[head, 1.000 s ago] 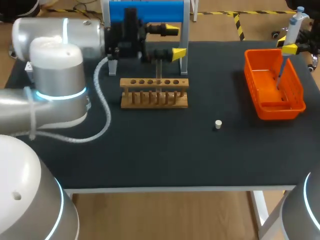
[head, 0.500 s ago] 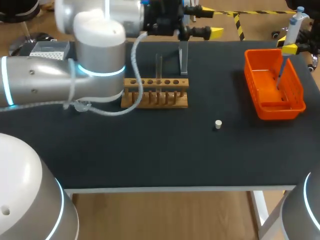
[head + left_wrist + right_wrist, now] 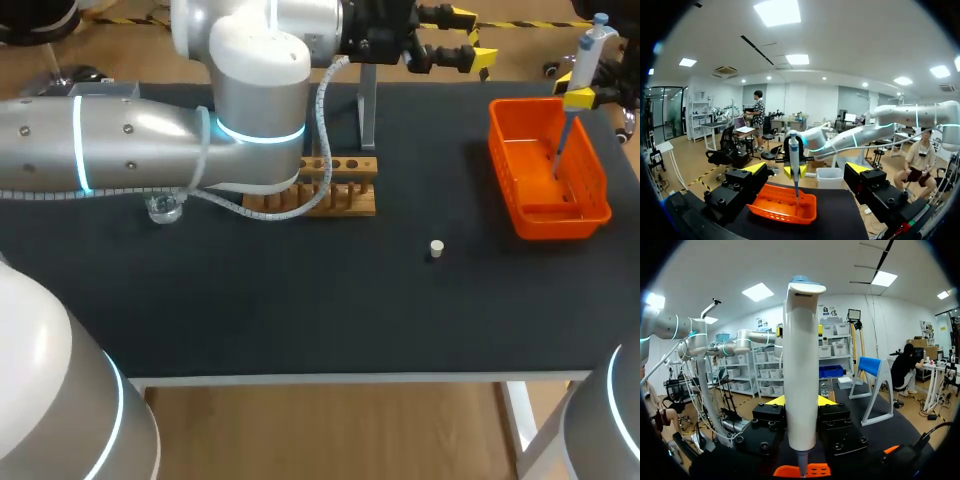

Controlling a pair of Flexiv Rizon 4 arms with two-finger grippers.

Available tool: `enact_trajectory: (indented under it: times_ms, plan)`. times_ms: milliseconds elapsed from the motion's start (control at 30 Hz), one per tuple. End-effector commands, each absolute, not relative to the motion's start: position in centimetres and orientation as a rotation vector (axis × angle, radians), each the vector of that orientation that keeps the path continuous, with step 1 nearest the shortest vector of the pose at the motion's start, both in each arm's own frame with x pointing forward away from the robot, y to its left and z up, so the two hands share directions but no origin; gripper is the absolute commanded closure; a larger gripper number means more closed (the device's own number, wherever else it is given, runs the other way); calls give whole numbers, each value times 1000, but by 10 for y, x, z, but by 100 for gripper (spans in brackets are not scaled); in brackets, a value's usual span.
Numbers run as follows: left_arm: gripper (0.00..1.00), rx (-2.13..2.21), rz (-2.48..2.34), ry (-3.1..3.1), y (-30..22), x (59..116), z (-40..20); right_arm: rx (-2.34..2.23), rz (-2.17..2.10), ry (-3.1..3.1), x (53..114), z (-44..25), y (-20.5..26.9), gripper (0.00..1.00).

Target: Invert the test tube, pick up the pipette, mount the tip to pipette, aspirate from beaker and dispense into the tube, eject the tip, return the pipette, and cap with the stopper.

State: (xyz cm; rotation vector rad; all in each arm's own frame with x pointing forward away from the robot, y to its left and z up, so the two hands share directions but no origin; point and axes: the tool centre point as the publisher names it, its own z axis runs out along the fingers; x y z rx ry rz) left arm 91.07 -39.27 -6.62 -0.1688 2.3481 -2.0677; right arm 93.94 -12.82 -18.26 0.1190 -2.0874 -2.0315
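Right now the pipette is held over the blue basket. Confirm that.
Not right: the basket is orange, not blue, as the head view shows. The pipette is indeed held over it.

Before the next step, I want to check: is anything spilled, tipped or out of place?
Nothing stands out. The test tube rack stands level, the stopper sits alone on the table, and the right gripper holds the pipette over the orange basket.

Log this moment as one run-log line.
left jaws: open, empty, facing orange plastic basket | right jaws: shut on white blue-capped pipette over basket | small white stopper: loose on black table
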Motion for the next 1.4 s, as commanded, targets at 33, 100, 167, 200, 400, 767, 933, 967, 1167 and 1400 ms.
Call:
enact_trajectory:
  times_ms: [33, 100, 167, 200, 400, 767, 933, 967, 1167, 1400]
  plan:
    - [0, -172, -2071, 2340, -396, 911, -68, 119, -2027, -2091, 939, -181, -129, 100]
    - [0, -172, -2071, 2340, -396, 911, -68, 119, -2027, -2091, 939, -181, -129, 100]
    - [0, -172, -2071, 2340, -396, 911, -68, 119, -2027, -2091, 939, -181, -129, 100]
    - [0, -172, -2071, 2340, -396, 911, -68, 119, -2027, -2091, 939, -181, -129, 100]
    - [0, -172, -2071, 2340, -396, 911, -68, 119, -2027, -2091, 939, -181, -129, 100]
    - [0, -172, -2071, 2340, -396, 911, -68, 184, -2083, -2096, 932, -177, -131, 100]
    - [0, -172, -2071, 2340, -396, 911, -68, 204, -2134, -2082, 930, -173, -135, 100]
    - [0, -172, -2071, 2340, -396, 911, -68, 206, -2137, -2081, 930, -172, -136, 100]
    - [0, -172, -2071, 2340, -396, 911, -68, 223, -2148, -2082, 926, -171, -137, 100]
    - [0, -172, -2071, 2340, -396, 911, -68, 222, -2142, -2086, 925, -172, -137, 100]
